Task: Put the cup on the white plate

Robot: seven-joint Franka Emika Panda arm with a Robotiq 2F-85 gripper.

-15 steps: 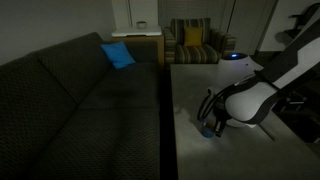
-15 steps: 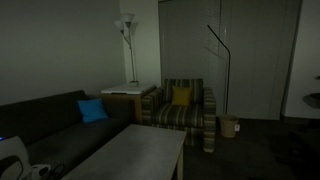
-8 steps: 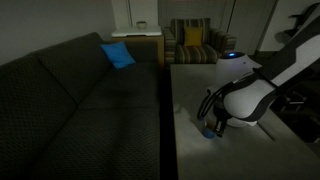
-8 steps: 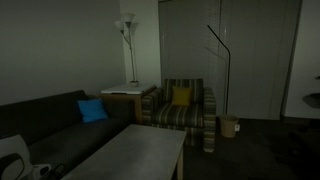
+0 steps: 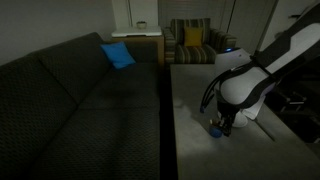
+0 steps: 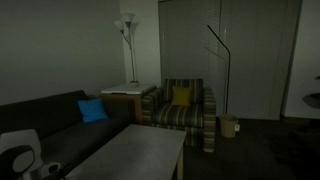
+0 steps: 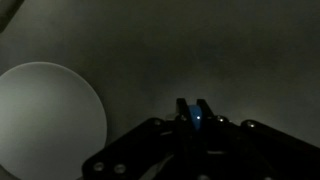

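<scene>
The cup [image 5: 214,128], gripped in the jaws, has shifted sideways.

— What are you working over?
— A low grey table [image 5: 190,110] with a plain, matte top. You see it as a long rectangle in both exterior views, and it fills the background of the wrist view.
— What lies on it?
— A round white plate [image 7: 48,122] lies flat on the top, at the left of the wrist view. The blue cup [image 5: 214,128] is down at the tabletop. You cannot tell whether its base touches the surface. The rest is too dim to read.
</scene>
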